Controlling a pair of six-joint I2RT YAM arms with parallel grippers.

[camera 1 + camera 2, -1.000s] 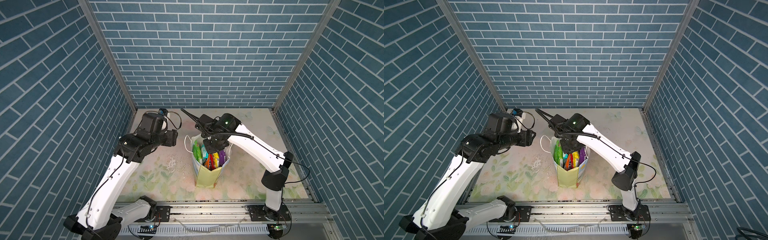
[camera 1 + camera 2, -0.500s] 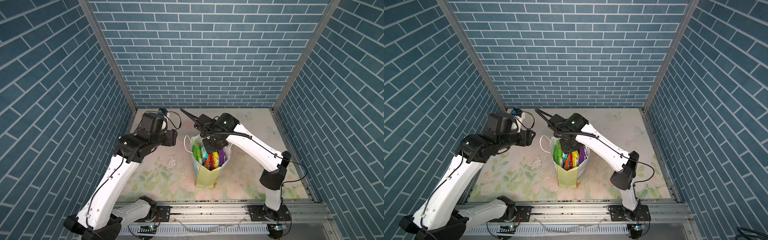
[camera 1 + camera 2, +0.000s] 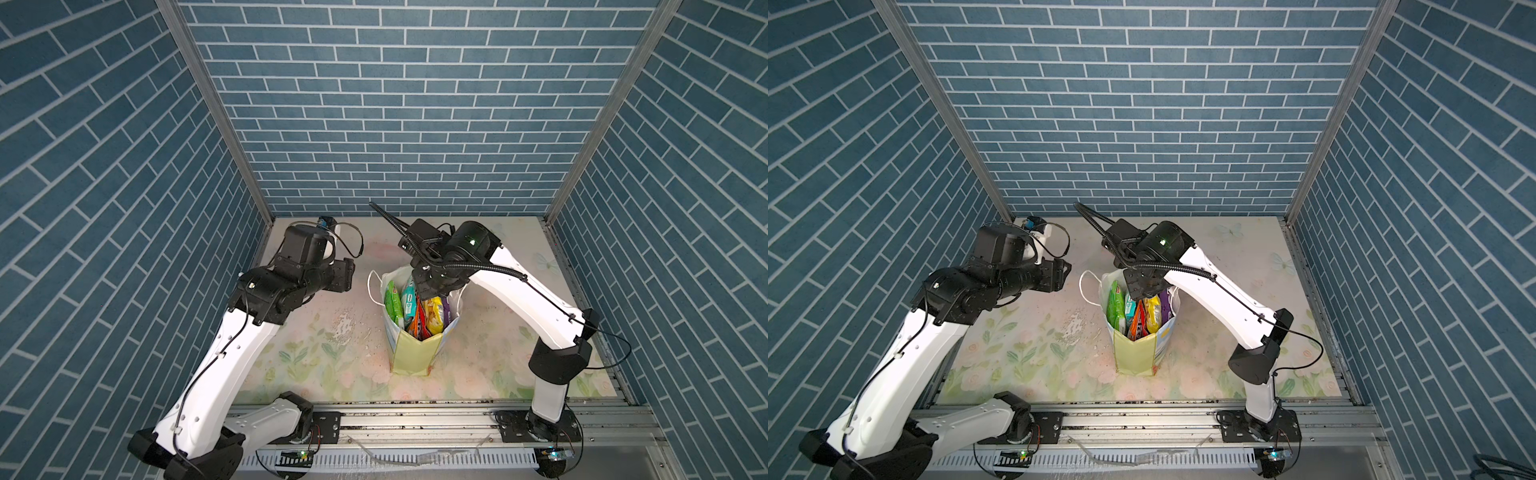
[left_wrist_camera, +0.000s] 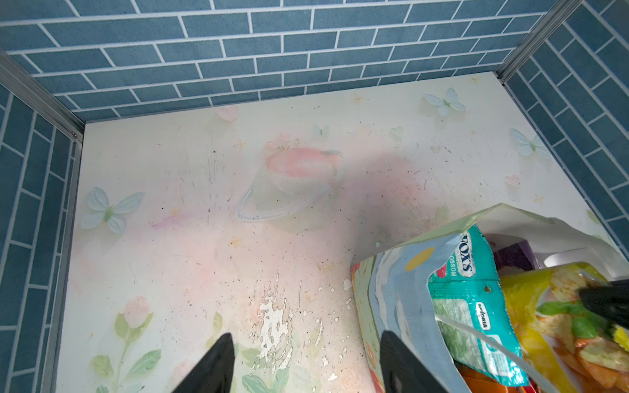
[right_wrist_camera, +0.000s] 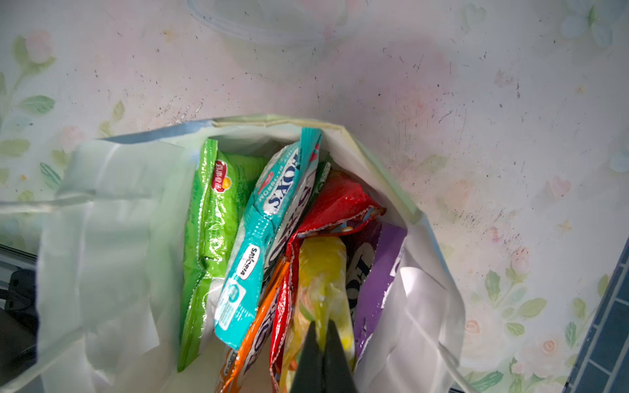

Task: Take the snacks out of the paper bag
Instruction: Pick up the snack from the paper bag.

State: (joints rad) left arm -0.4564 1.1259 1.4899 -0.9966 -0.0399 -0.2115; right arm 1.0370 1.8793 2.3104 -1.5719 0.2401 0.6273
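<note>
The paper bag [image 3: 413,353] [image 3: 1133,353] stands upright mid-table, its mouth open. Several snacks stand on end inside: a green chips packet [image 5: 211,217], a teal Fox's packet [image 5: 269,217], a red bag [image 5: 340,204], a purple packet [image 5: 381,265], an orange packet [image 5: 258,333] and a yellow packet [image 5: 320,272] [image 3: 435,311]. My right gripper [image 5: 321,326] [image 3: 428,291] reaches down into the bag's mouth and is shut on the yellow packet's top edge. My left gripper [image 4: 308,340] [image 3: 347,276] hovers open just left of the bag, with one finger next to its printed wide side [image 4: 401,282].
A white cord handle [image 3: 372,286] loops out on the bag's left. The floral tabletop has a worn, flaked patch [image 3: 343,324] left of the bag. Blue brick walls [image 3: 395,104] close in three sides, and a metal rail [image 3: 415,419] runs along the front.
My right gripper's jaws have closed on the yellow packet inside the bag, and that arm has risen slightly. The left arm has hardly moved.
</note>
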